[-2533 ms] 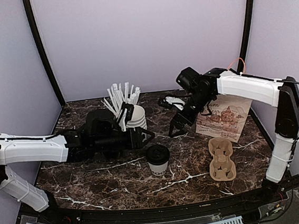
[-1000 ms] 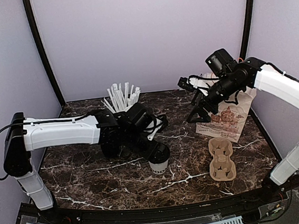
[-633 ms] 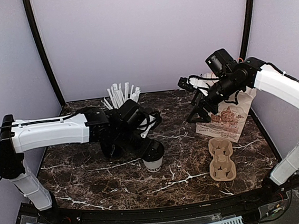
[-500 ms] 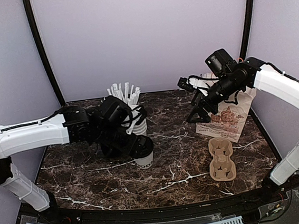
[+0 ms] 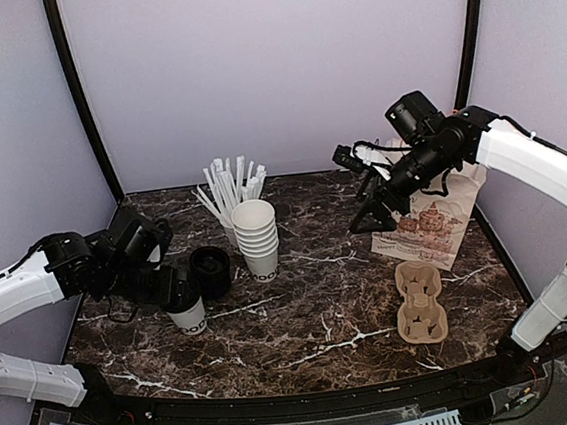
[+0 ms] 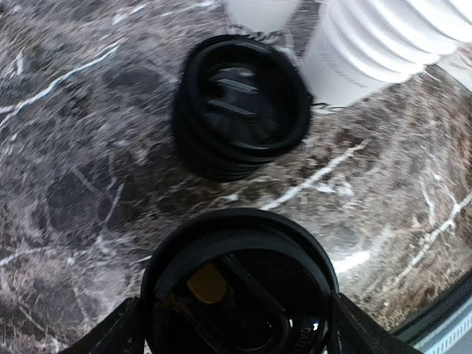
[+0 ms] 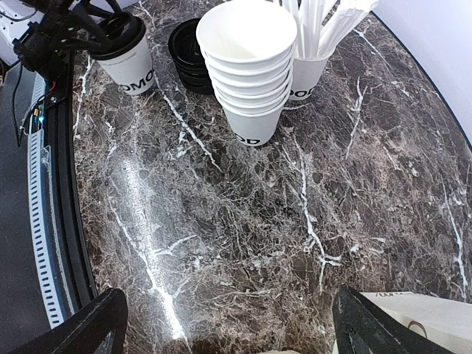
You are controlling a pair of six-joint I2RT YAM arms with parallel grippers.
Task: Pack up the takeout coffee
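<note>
Top view: left claw (image 5: 182, 295) pinching takeout coffee (image 5: 189, 317) at left side of tabletop (image 5: 314, 320), just beside stack of black lids (image 5: 210, 270); cannot tell if cup is touching tabletop. Right claw (image 5: 358, 191) hanging in air, spread wide, in front of paper bag (image 5: 431, 228). Cup carrier (image 5: 420, 303) lying near bag.

Left wrist view: black lid of takeout coffee filling bottom, fingers (image 6: 110, 339) pressing on both sides.

Right wrist view: fingers (image 7: 88, 324) standing wide apart, over bare tabletop. Takeout coffee at far left corner, left of stack of lidless cups (image 7: 247, 66) and straw cup (image 7: 308, 70).
</note>
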